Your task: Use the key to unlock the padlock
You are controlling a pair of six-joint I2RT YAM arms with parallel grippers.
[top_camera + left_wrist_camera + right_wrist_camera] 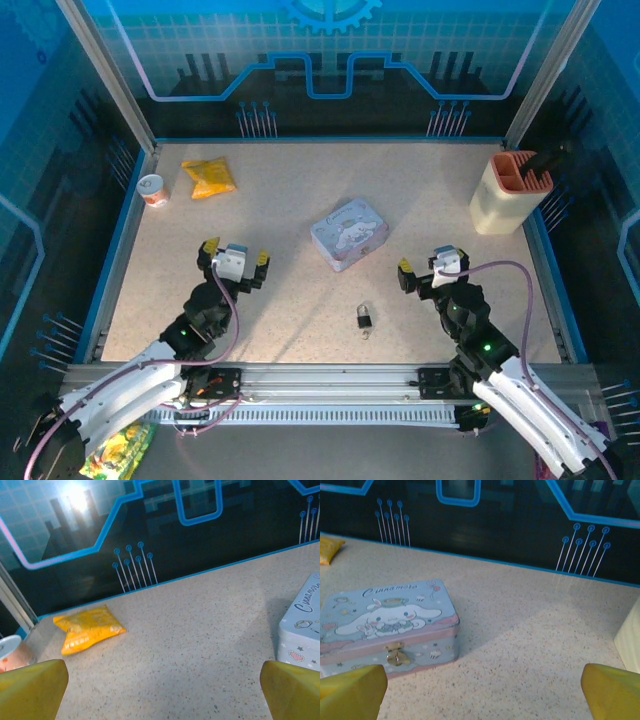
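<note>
Your padlock (365, 317) lies on the table (300, 190) close to the near edge, a little right of its middle. It has a dark body and a thin silvery shackle. A pale sliver just at its near side looks like the key (367, 334) (too small to tell how it sits).

Both pincers stand wide open with nothing between their yellow tips. The left pincer (237, 252) hovers over the left half of the table, well apart from the padlock. The right pincer (432, 268) is nearer, off toward the right edge.

Beyond the padlock, about mid-table, sits the pale blue Cinnamoroll tin (349, 234) — lid down, its small clasp turned toward the right wrist camera. A yellow snack packet (209, 177) and a small cup (152, 190) lie by the far left corner — a cream holder (510, 190) with an orange top stands by the far right corner.
</note>
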